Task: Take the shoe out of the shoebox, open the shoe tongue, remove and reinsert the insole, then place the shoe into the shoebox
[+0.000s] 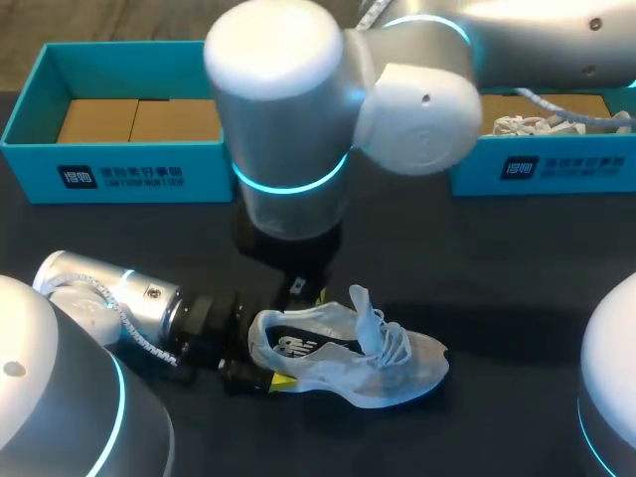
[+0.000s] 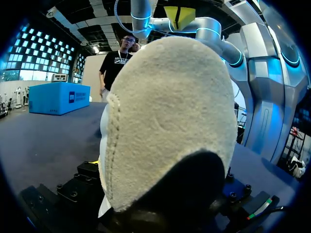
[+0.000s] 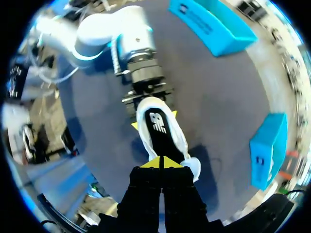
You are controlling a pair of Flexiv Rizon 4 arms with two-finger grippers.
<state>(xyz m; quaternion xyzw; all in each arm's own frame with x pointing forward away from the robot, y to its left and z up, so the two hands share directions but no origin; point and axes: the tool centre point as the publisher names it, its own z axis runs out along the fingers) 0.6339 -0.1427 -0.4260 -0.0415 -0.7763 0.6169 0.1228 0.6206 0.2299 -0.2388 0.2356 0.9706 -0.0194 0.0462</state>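
The shoe (image 1: 397, 363) looks light and soft, so the left gripper (image 3: 153, 119) clamps its stiffer heel, while the right gripper (image 3: 160, 164), tips pinched together, hangs above the floppy insole (image 3: 159, 131).

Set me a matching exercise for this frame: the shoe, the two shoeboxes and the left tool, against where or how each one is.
Things:
1. shoe
2. left shoebox
3. right shoebox
4. left tool

States:
A. has white laces inside
B. lies out on the dark table
C. grips the shoe from two sides
D. shows a brown cardboard floor

Pairs: 1-B, 2-D, 3-A, 4-C
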